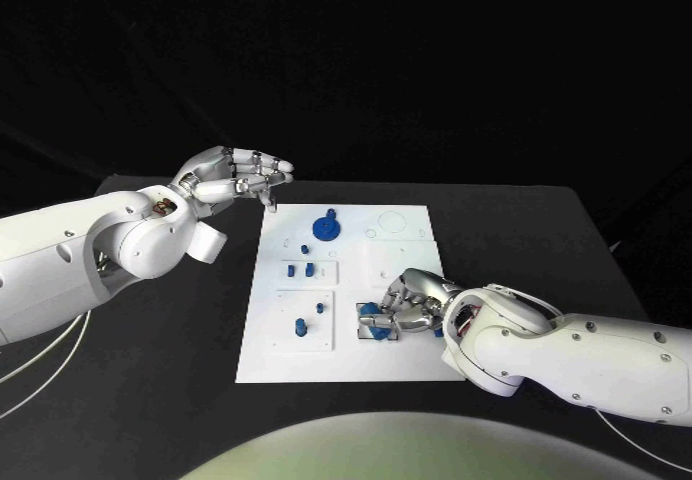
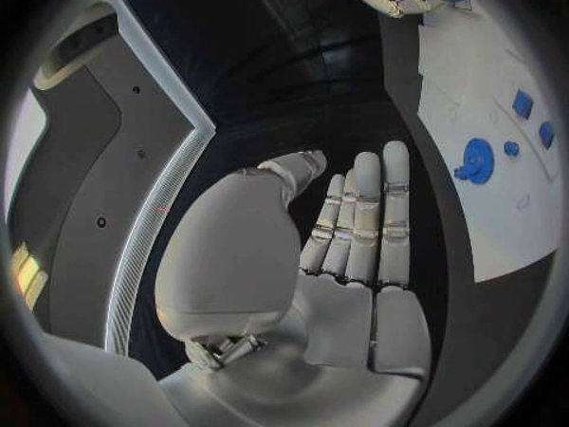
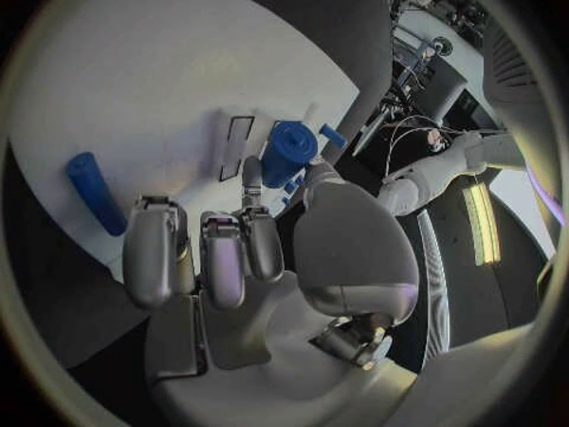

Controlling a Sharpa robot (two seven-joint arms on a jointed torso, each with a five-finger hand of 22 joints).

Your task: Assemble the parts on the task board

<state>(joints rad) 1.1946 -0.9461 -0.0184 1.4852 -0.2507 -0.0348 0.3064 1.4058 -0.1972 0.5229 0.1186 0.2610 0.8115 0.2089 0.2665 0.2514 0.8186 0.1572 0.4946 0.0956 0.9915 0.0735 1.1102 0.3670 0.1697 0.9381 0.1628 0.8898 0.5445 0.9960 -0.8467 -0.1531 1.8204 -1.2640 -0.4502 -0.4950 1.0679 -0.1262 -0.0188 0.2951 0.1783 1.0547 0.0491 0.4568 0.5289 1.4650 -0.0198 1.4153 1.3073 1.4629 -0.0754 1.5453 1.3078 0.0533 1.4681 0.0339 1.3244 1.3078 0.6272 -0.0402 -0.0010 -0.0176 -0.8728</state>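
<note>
While the white task board (image 1: 289,360) is lying in the middle of the black desk (image 1: 159,400), running from near the front edge toward the back, the right hand (image 1: 408,305) is hovering well above the board's right front part, its fingers curling down over a cluster of small blue parts (image 1: 376,325). The right wrist view is showing a blue cylinder-like part (image 3: 288,152) just past the fingertips and a loose blue peg (image 3: 95,192) lying on the board to one side; whether the hand is actually grasping any piece I cannot tell. The left hand (image 1: 235,176) is hovering above the board's back left corner, released, fingers straight and together, holding nothing. A blue round part (image 1: 327,227) is sitting near the board's back edge, with further blue pieces (image 1: 299,269) standing in the left-side blocks.
</note>
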